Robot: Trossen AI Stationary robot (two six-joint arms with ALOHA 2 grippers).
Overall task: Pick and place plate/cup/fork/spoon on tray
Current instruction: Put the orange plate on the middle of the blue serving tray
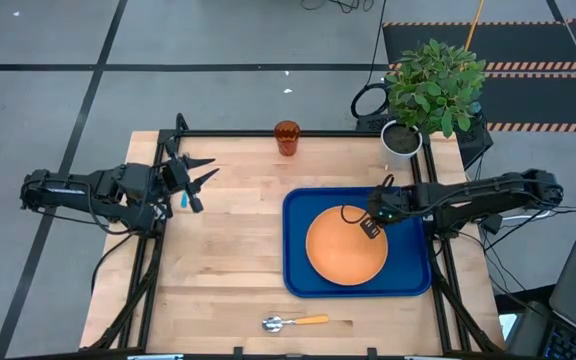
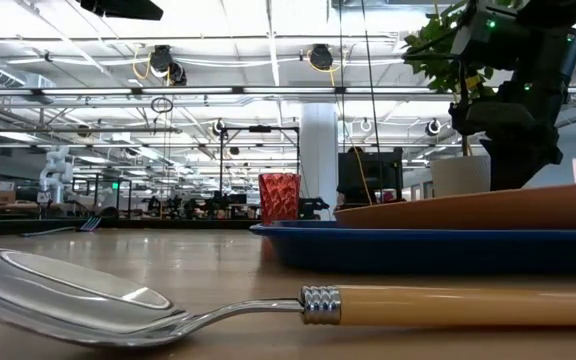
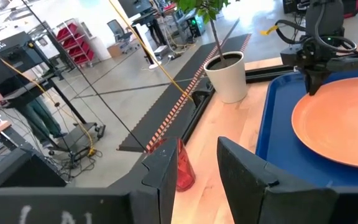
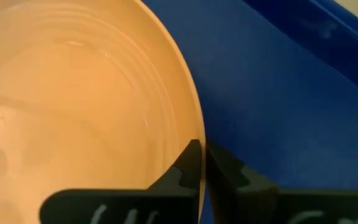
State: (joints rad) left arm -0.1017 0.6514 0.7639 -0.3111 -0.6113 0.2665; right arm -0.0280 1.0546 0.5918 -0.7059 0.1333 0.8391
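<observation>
Right tool (image 1: 370,226) sits down at the plate's (image 1: 346,246) rim, around two o'clock on that smooth round orange disc, and the right wrist view has the fingers (image 4: 188,163) nearly together with the plate's thin edge pinched between them. The plate lies inside the tray (image 1: 303,278), a glossy dark-blue rectangle with rounded corners and a raised lip, and it is the tray's only load. The low view adds something the overhead cannot: the plate is tipped, its right side lifted off the tray floor. Pale wooden bench (image 1: 228,260), planked grain. At six o'clock near the front edge lies the spoon (image 1: 294,321), shiny metal bowl, orange-yellow handle with a ribbed silver collar that only the low view picks out. Up at twelve o'clock stands the cup (image 1: 287,137), a faceted translucent red tumbler, upright and empty-looking. Left tool (image 1: 194,180) hangs at nine o'clock, fingers spread apart, with the light-blue fork (image 1: 183,199) just beside it; whether they touch, I cannot tell. A white pot with a leafy plant (image 1: 430,80) holds the far right corner.
</observation>
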